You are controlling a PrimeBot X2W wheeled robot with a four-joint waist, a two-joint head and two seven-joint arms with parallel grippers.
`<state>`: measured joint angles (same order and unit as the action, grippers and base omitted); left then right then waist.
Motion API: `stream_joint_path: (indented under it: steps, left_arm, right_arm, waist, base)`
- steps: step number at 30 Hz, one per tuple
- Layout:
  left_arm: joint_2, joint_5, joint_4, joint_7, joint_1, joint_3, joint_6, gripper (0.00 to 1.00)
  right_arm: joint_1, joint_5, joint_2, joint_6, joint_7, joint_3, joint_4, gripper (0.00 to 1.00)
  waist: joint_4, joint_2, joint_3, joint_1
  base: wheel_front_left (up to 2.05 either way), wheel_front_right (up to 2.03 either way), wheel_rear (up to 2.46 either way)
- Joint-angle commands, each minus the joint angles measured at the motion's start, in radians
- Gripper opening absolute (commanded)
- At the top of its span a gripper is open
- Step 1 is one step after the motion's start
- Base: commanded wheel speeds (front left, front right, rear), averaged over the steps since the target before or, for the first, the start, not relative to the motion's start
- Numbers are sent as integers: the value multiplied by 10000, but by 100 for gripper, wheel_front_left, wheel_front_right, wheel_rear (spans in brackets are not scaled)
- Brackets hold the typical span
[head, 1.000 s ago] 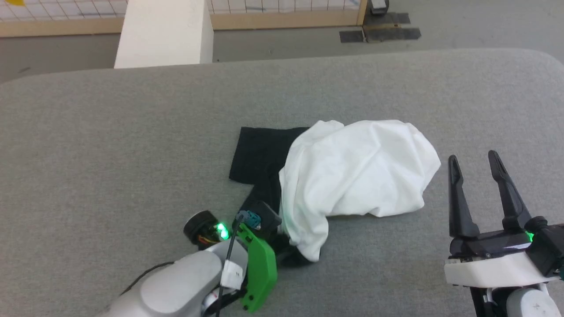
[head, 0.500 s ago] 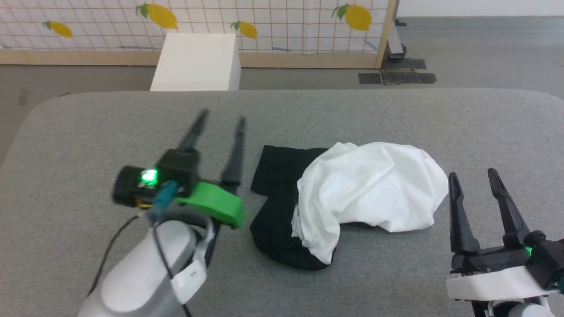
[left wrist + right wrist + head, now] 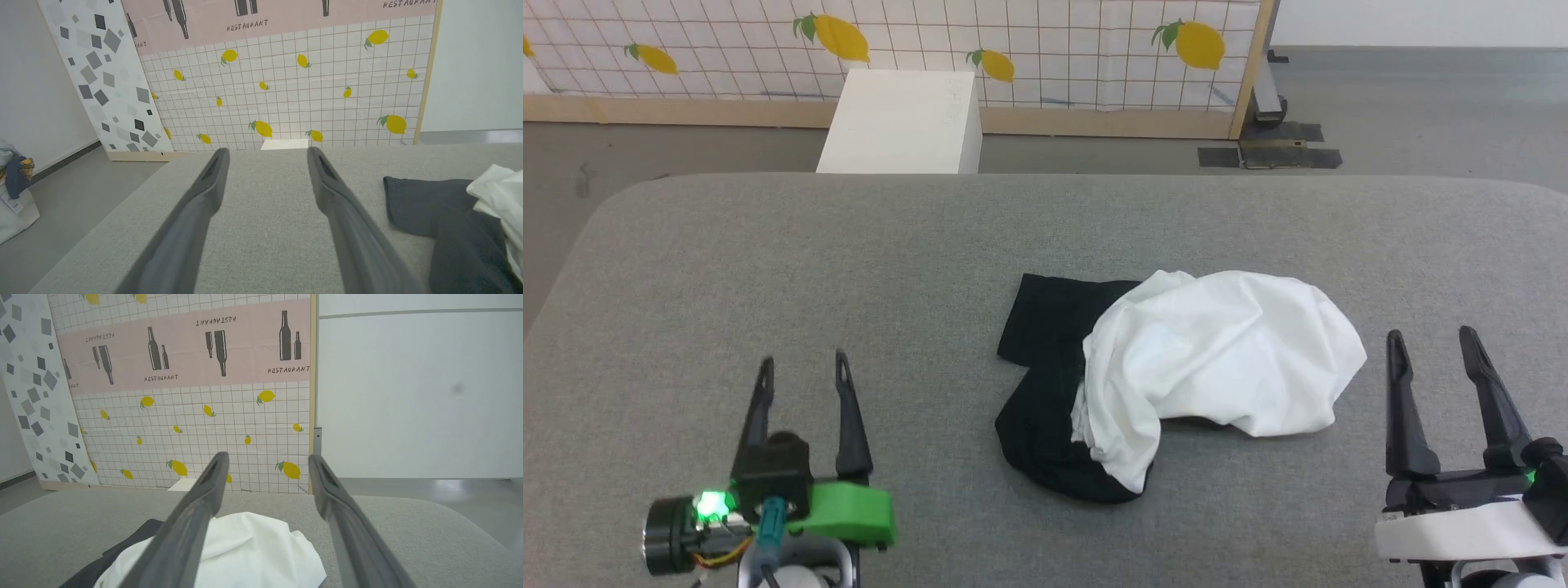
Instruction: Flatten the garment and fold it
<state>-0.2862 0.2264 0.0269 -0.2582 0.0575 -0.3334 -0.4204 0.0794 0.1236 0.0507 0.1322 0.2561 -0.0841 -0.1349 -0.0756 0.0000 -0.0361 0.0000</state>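
We see the garment (image 3: 1225,359) bunched in a heap right of centre on the grey table (image 3: 809,261). Its white body is mounded over the black sleeves, so the neckline and cuffs are hidden. Our left gripper (image 3: 803,359) sits at the near left, well apart from it, its 2 fingers spread and empty. Our right gripper (image 3: 1431,333) is near the heap's right edge, fingers likewise apart, with its wrist cut off by the frame.

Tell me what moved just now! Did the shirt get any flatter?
The left gripper pulled back from the near edge of the garment, swung up and to the left, and now rests open, well clear of it. The garment is no flatter, still the same crumpled heap. The right gripper stayed open beside it.
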Motion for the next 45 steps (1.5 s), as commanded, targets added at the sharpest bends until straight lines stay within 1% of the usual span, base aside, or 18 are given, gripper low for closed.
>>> stream_joint_path:
  steps: [1, 5, 7, 11, 12, 14, 17, 20, 23, 25, 28, 30, 35, 38, 41, 42, 43, 45]
  left_arm:
    - [126, -116, 103, -35, -226, 128, 167, 100]
    - [514, -291, 210, -35, -297, 693, 673, 100]
    - [639, -386, 161, -35, 56, 810, 1168, 100]
    - [639, -446, 1033, -35, 1315, 668, 2306, 100]
    - [558, -484, 1763, -3, 2199, 407, 2908, 100]
    - [587, -309, 2507, 518, 3065, 88, 3619, 100]
    - [565, -37, 3439, 1693, 4324, -388, 4729, 100]
    - [465, 164, 4219, 2946, 5350, -1005, 5310, 100]
    - [401, 718, 4860, 4302, 6039, -1753, 5486, 100]
    - [293, 1308, 4986, 5097, 6466, -2684, 5502, 100]
    - [-57, 2444, 5094, 6253, 7020, -4186, 5506, 100]
    - [-265, 3199, 5147, 6825, 7339, -4944, 5507, 100]
    - [-799, 4293, 5367, 7836, 7970, -6840, 5509, 100]
    - [-1184, 4899, 5410, 8673, 8195, -8280, 5509, 100]
    - [-1504, 5556, 5263, 8930, 8376, -8934, 5509, 100]
    - [-1618, 5696, 5156, 8953, 8435, -9094, 5510, 43]
    - [-1691, 5781, 5061, 8889, 8474, -9180, 5510, 0]
    - [-1860, 5955, 4820, 8539, 8529, -9295, 5510, 0]
  right_arm:
    - [103, 30, -5, -15, 57, -53, 50, 100]
    - [83, 60, -5, -15, 57, -57, 71, 100]
    - [38, 63, -5, -15, 57, -85, 54, 100]
    - [-107, 16, -5, -15, 57, 0, 67, 100]
    - [-213, 3, -5, -15, 57, 54, 78, 100]
    - [-308, 2, -5, -15, 57, 108, 81, 100]
    - [-434, 15, -5, -15, 57, 203, 77, 100]
    - [-550, 55, -5, -15, 57, 252, 99, 100]
    - [-652, 102, -5, -15, 57, 288, 126, 100]
    - [-734, 115, -5, -15, 57, 335, 142, 100]
    - [-917, 144, -5, -15, 57, 426, 164, 100]
    - [-1064, 167, -5, -15, 57, 497, 180, 100]
    - [-1387, 235, -5, -15, 57, 613, 222, 100]
    - [-1457, 278, -5, -15, 57, 662, 250, 100]
    - [-1442, 312, -5, -15, 57, 601, 258, 100]
    - [-1421, 316, -5, -15, 57, 558, 261, 100]
    - [-1391, 314, -5, -15, 57, 512, 265, 100]
    - [-1327, 287, -5, -15, 57, 504, 292, 100]
  waist:
    - [-4, 0, -12, 0]
    - [-6, 0, -92, 0]
    - [-46, 0, -178, 0]
    - [-67, 0, -341, 0]
    - [-24, 0, -426, 0]
    - [49, 0, -515, 0]
    - [204, 0, -697, 0]
    - [385, 0, -896, 0]
    - [565, 0, -1088, 0]
    - [689, 0, -1229, 0]
    - [877, 0, -1472, 0]
    - [1011, 0, -1649, 0]
    - [1363, 0, -2042, 0]
    - [1526, 0, -2153, 0]
    - [1560, 0, -2180, 0]
    - [1528, 0, -2164, 0]
    - [1477, 0, -2134, 0]
    - [1366, 0, -2035, 0]
  base:
    - [0, 0, 0]
    - [0, 0, 0]
    - [0, 0, 0]
    - [0, 0, 0]
    - [0, 0, 0]
    - [0, 0, 0]
    - [0, 0, 0]
    - [0, 0, 0]
    - [0, 0, 0]
    - [0, 0, 0]
    - [0, 0, 0]
    - [0, 0, 0]
    - [0, 0, 0]
    - [0, 0, 0]
    - [0, 0, 0]
    - [0, 0, 0]
    - [0, 0, 0]
    - [0, 0, 0]
